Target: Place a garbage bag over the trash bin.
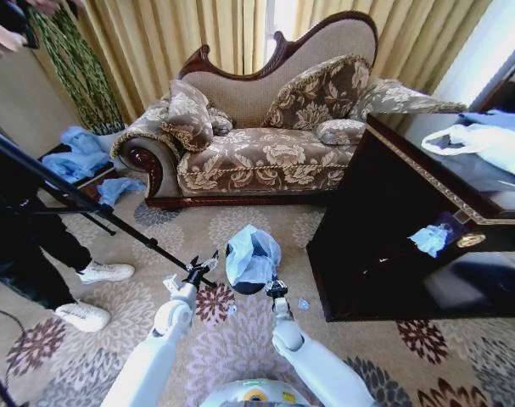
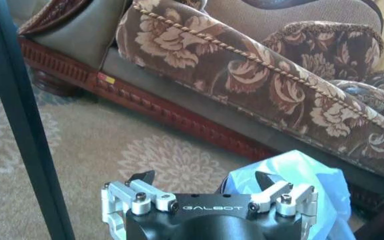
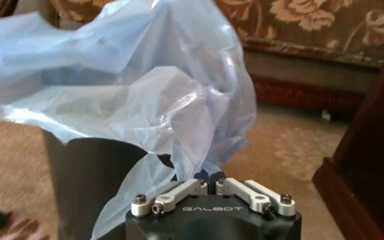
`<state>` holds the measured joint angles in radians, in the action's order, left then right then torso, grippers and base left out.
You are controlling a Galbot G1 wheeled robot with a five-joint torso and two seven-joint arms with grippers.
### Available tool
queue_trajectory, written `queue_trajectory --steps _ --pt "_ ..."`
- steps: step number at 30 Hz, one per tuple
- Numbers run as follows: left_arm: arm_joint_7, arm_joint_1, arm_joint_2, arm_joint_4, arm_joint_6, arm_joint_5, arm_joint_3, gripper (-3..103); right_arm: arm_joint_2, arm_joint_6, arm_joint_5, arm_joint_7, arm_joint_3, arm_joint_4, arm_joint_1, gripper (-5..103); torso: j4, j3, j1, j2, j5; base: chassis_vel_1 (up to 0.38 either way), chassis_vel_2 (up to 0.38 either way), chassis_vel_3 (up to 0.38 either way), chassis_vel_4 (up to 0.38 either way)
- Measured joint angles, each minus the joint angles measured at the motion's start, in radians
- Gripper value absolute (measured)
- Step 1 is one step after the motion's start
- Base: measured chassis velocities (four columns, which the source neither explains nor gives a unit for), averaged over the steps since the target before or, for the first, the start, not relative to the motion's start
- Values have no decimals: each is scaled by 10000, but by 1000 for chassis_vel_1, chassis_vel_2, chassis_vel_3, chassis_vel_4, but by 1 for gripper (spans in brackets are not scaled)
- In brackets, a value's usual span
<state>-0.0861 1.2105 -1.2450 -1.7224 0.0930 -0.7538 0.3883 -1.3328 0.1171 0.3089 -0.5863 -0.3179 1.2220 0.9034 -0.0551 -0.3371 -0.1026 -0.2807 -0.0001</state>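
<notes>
Both arms reached forward and down over the carpet. The left claw (image 1: 203,264) hung just left of the bag (image 1: 252,256), and its fingers (image 2: 141,177) were spread wide with nothing between them. The right claw (image 3: 209,176) sat on the right side of the bin (image 3: 88,185), and its fingers were pinched together on a fold of the bag.

The bin stood on the floor, between the sofa (image 1: 265,144) and the robot. The bag lay draped over the top of the bin and hung down one side. It probably did not cover the whole rim, since part of the black edge showed in the right wrist view.

The carpet (image 1: 240,339) was beige with flower shapes. A dark wooden worktop (image 1: 410,220) stood to the right. Gold curtains (image 1: 172,34) hung behind the sofa.

The bag was thin, crinkly and light blue, and you could see through it. The bin was round, smooth and black. The sofa had brown flowery cloth and a curved wooden frame.
</notes>
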Motion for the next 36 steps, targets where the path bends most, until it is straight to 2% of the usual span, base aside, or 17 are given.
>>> queue_trajectory --steps 12,20,22,24,27,28,29,31,33,34,35,36 --pt "-8 147 -104 -250 -23 116 19 100 -661 332 -217 158 -162 -784 -165 0 -1 0 0 0 0 0 0 0 0" --pt "-93 311 -159 -312 52 371 41 100 -752 468 -200 222 -148 -799 -145 -1 0 0 0 0 2 0 0 0 0" --pt "-258 311 -183 -443 424 450 41 100 -677 491 -71 205 -126 -518 -102 9 1 0 0 0 2 0 0 0 0" --pt "-292 309 -183 -554 601 460 43 100 -628 497 8 217 -125 -409 -79 9 1 0 0 0 2 0 0 0 0" --pt "-449 319 -178 -860 1053 485 46 100 -448 551 286 225 -125 -5 30 25 0 0 0 0 4 0 0 0 0" --pt "-513 319 -177 -900 1110 496 47 100 -362 561 349 219 -118 162 86 31 1 0 0 0 4 0 0 0 0" --pt "-513 319 -177 -900 1110 496 47 100 -362 561 349 219 -118 162 86 31 1 0 0 0 4 0 0 0 0" --pt "-536 316 -173 -927 1122 535 47 100 -135 562 413 168 -60 397 200 41 1 0 0 0 3 0 0 0 0" --pt "-520 313 -159 -940 1122 546 47 100 -4 562 415 157 -4 487 254 41 0 0 0 0 3 0 0 0 0" --pt "-452 306 -139 -958 1122 550 45 100 191 563 414 144 115 615 331 52 1 1 0 0 4 0 0 0 0" --pt "-420 291 -129 -964 1122 552 40 100 328 564 414 127 191 684 376 58 1 1 0 0 3 0 0 0 0" --pt "-420 291 -129 -964 1122 552 40 100 328 564 414 127 191 684 376 58 1 1 0 0 3 0 0 0 0"
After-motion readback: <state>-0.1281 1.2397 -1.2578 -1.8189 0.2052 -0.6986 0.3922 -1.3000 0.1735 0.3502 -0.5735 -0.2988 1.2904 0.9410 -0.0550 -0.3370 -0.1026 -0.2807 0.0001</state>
